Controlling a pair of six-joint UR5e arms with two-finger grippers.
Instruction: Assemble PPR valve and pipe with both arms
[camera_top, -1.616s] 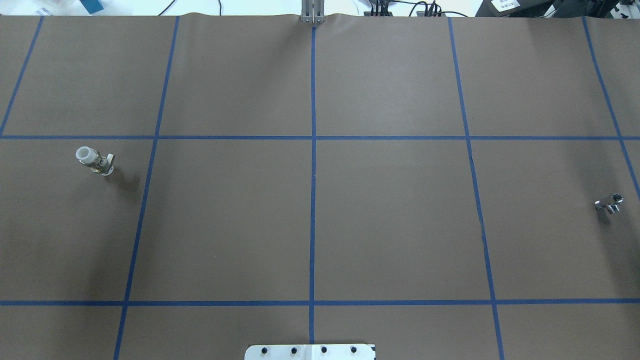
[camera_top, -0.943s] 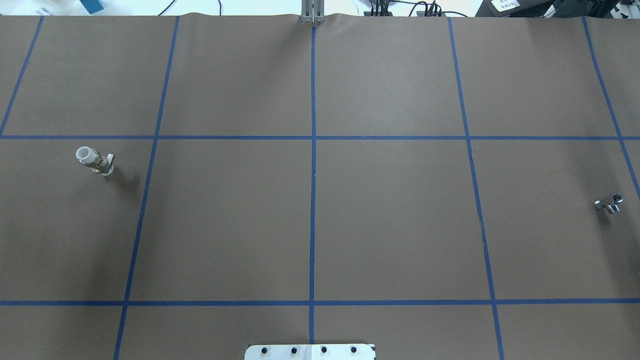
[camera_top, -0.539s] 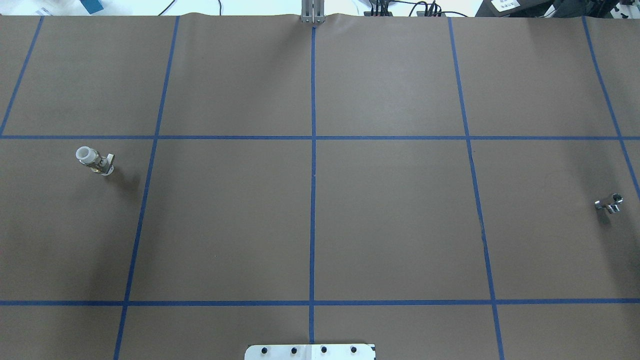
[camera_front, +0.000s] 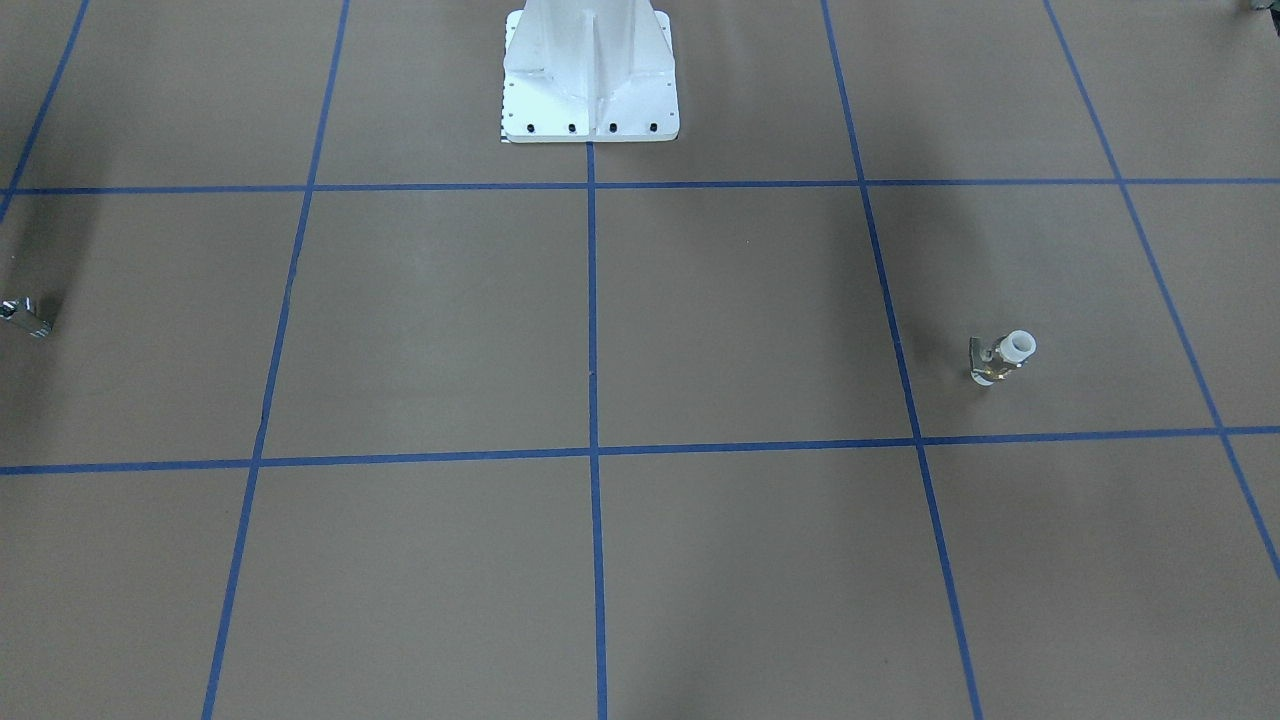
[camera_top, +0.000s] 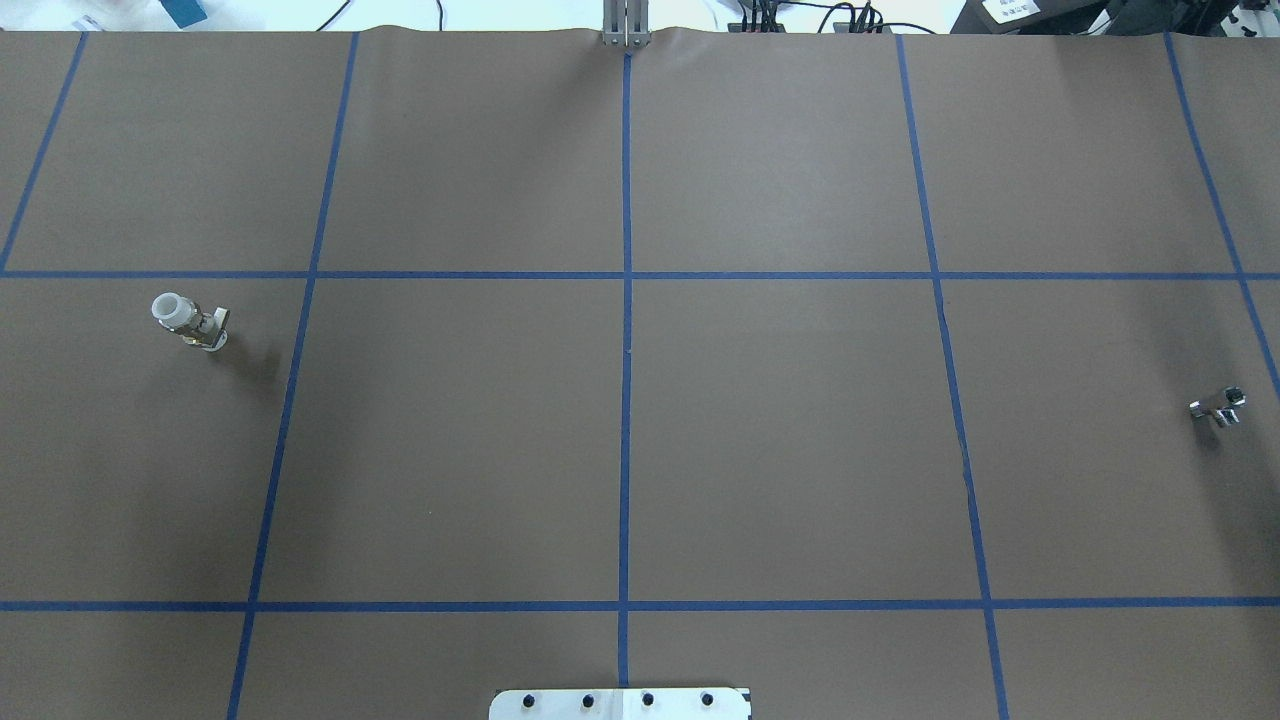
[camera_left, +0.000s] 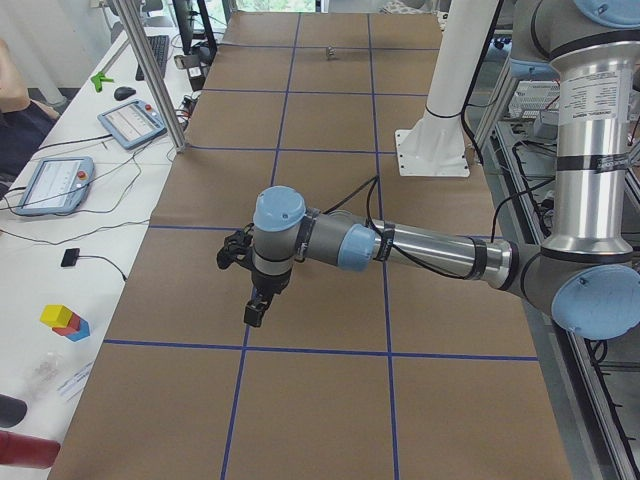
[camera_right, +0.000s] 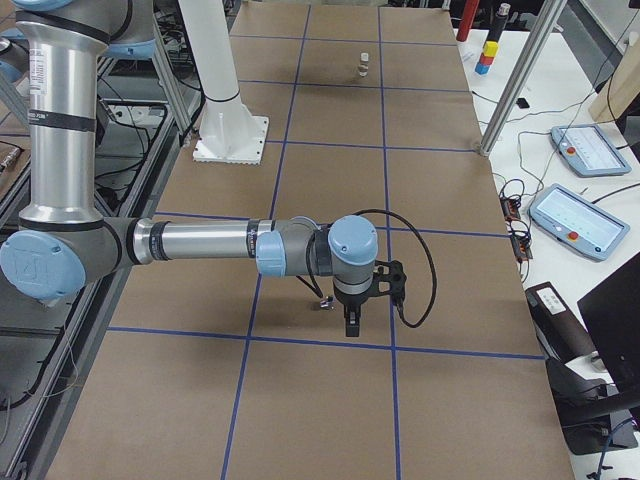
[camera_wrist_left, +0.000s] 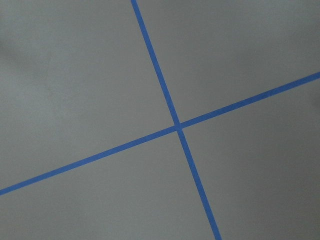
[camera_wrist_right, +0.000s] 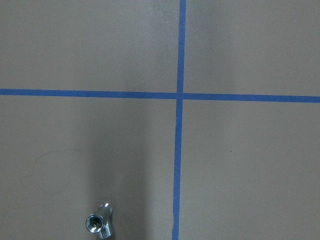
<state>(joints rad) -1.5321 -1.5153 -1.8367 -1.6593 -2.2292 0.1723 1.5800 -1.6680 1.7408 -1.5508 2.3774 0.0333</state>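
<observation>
The PPR valve (camera_top: 190, 322) stands on the brown mat at the left, white ring end up; it also shows in the front-facing view (camera_front: 1003, 358) and far off in the right view (camera_right: 364, 64). The silver pipe (camera_top: 1218, 406) lies at the far right edge; it also shows in the front-facing view (camera_front: 25, 317) and low in the right wrist view (camera_wrist_right: 99, 225). My left gripper (camera_left: 257, 308) hangs above the mat in the left view only. My right gripper (camera_right: 352, 322) hangs near the pipe in the right view only. I cannot tell whether either is open or shut.
The white bolted pedestal (camera_front: 590, 80) stands at the robot's side of the table, mid-width. Blue tape lines (camera_top: 626, 350) divide the mat into squares. Aluminium posts (camera_left: 150, 75) and teach pendants (camera_right: 570, 220) line the operators' side. The left wrist view shows only a tape crossing (camera_wrist_left: 177, 126).
</observation>
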